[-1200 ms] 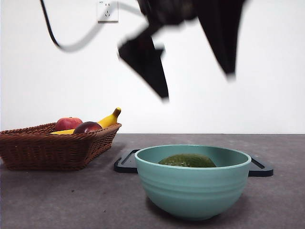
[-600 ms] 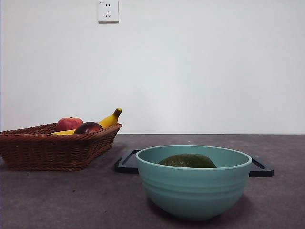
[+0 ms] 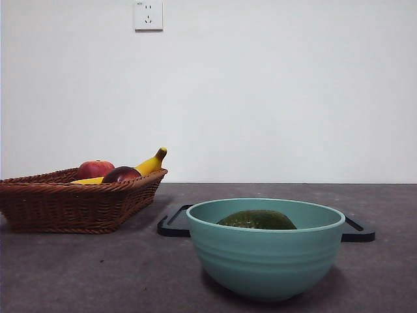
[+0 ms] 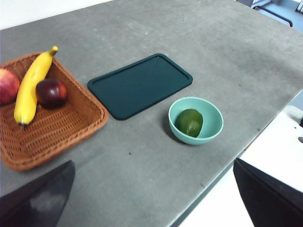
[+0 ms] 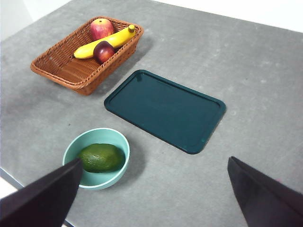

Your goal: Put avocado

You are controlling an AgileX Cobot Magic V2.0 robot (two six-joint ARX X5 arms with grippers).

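Your arm has gone from the front view's top, both grippers hang high with jaws wide apart and empty, and the avocado (image 3: 257, 220) lies in the bowl (image 3: 264, 261) at lower centre, but the put isn't done yet.

I see the avocado (image 3: 257, 220) in the bowl (image 3: 265, 257) near the table's front edge, tray (image 5: 165, 109) behind it, basket (image 3: 71, 199) back-left.
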